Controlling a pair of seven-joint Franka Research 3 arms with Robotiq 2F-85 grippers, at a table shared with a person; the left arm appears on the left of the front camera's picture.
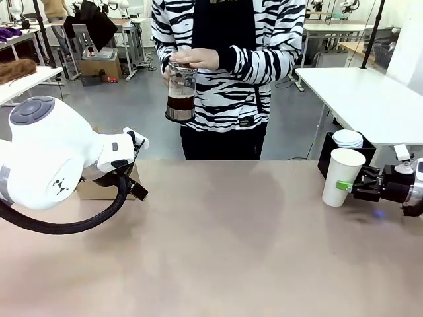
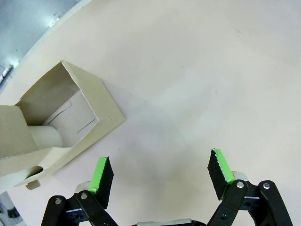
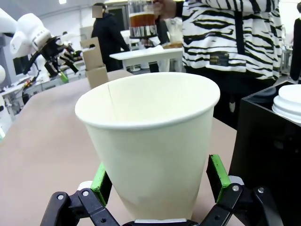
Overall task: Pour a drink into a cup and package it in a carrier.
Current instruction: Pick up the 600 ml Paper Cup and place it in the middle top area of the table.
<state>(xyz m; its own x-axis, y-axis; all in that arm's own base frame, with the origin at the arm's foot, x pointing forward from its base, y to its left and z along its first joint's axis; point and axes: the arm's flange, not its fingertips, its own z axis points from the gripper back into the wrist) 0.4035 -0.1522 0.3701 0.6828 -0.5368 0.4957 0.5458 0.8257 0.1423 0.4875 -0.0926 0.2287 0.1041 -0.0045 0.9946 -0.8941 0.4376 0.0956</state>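
Observation:
The person at the far side holds a clear glass jug [image 1: 181, 86] in both hands at chest height, with the dark reddish-brown drink [image 1: 180, 102] in its lower half. It also appears high in the right wrist view, drink [image 3: 142, 20]. The white paper cup [image 1: 342, 177] stands lidless and empty on the table at the right. My right gripper [image 3: 158, 176] is open, its green pads on either side of the cup [image 3: 150, 141] near its base. My left gripper [image 2: 160, 172] hangs open above bare table. The brown cardboard carrier [image 2: 61, 113] lies just beside it, half hidden behind the left arm [image 1: 53, 155].
A black square box [image 1: 328, 155] holding white lids [image 1: 347, 138] stands right behind the cup, close to the right gripper. The tan tabletop [image 1: 225, 231] is bare between the two arms. White tables and other equipment stand farther back.

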